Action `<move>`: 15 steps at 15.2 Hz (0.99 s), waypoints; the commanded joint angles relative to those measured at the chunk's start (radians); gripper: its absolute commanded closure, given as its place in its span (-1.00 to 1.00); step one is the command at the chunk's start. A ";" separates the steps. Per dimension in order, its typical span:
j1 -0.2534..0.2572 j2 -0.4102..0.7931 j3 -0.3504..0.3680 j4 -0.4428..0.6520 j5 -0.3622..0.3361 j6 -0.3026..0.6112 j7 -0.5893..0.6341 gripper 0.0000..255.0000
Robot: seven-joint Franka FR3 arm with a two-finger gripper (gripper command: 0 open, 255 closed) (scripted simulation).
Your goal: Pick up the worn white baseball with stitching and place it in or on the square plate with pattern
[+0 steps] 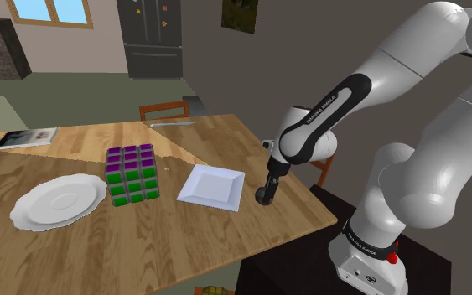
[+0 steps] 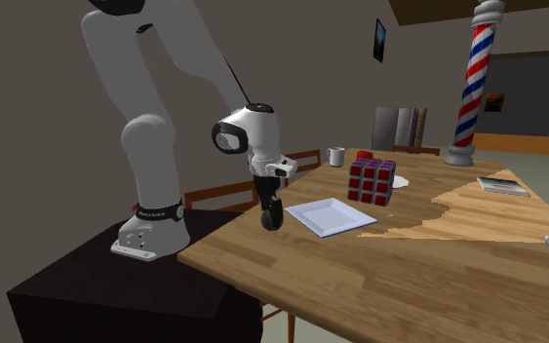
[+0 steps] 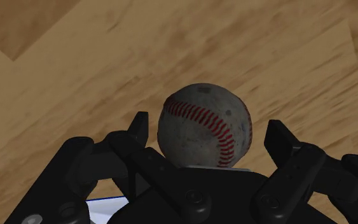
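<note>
The baseball (image 3: 204, 124) is dirty white with red stitching and lies on the wooden table (image 1: 142, 243). My gripper (image 3: 208, 130) is lowered around it, open: one black finger stands on each side of the ball with a small gap, touching neither side. In the shoulder view the gripper (image 1: 266, 193) hangs low over the table near its right edge, just right of the square white plate (image 1: 213, 186). In the second exterior view the ball (image 2: 272, 220) shows as a grey round shape at the fingertips, left of the plate (image 2: 329, 214).
A purple and green cube (image 1: 132, 174) stands left of the square plate, with a round white plate (image 1: 58, 201) further left. A book (image 1: 26, 138) and a knife (image 1: 171, 123) lie at the far side. A mug (image 2: 336, 156) stands near a chair (image 1: 164, 110).
</note>
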 commanded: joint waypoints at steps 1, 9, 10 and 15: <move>0.004 0.005 -0.002 0.001 0.005 0.005 -0.004 -1.00; 0.004 0.005 -0.002 0.000 0.005 0.004 -0.004 1.00; 0.004 0.005 -0.002 0.000 0.005 0.004 -0.004 1.00; 0.004 0.005 -0.002 0.001 0.005 0.005 -0.004 1.00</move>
